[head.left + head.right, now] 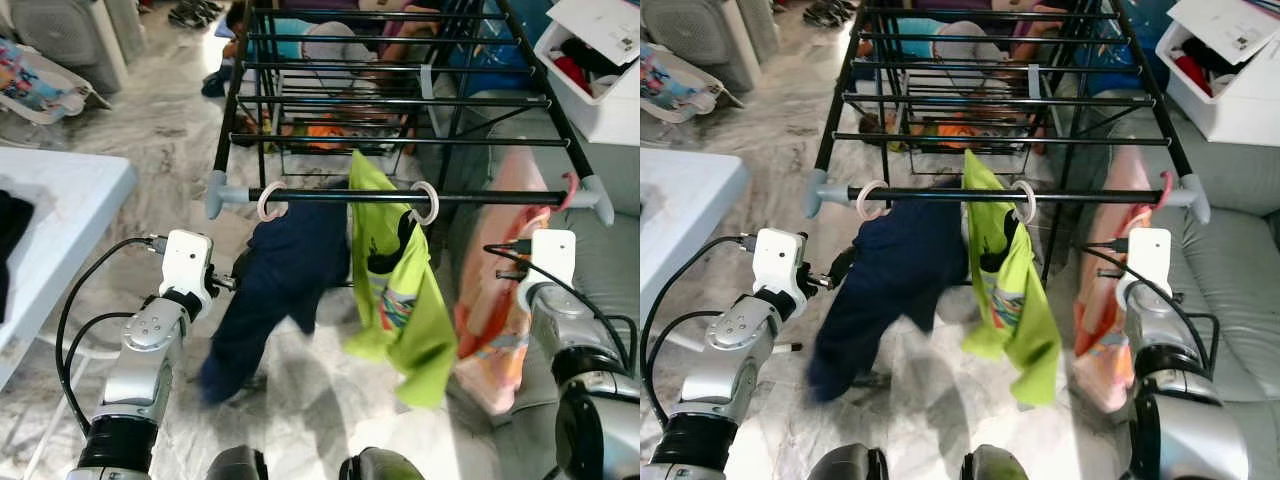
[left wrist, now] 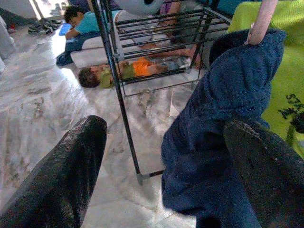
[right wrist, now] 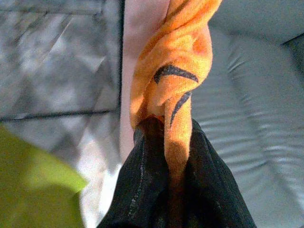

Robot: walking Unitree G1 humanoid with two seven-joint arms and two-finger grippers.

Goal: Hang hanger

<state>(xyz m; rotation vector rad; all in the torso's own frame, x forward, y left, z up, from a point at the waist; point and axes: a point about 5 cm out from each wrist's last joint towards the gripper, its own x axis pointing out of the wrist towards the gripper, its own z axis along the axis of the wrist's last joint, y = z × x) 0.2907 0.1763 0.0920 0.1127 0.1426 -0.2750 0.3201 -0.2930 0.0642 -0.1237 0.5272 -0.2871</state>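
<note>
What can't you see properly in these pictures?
- The orange garment's hanger: in the head views the right arm and the cloth cover most of it.
- Right gripper: shut on the orange garment, so the fingertips are buried in cloth in the right wrist view.
- The navy garment's shape: blurred in the head views.
- Print on the green shirt: too small to read.
- Left gripper: open, fingers cut off by the left wrist view's edge.
</note>
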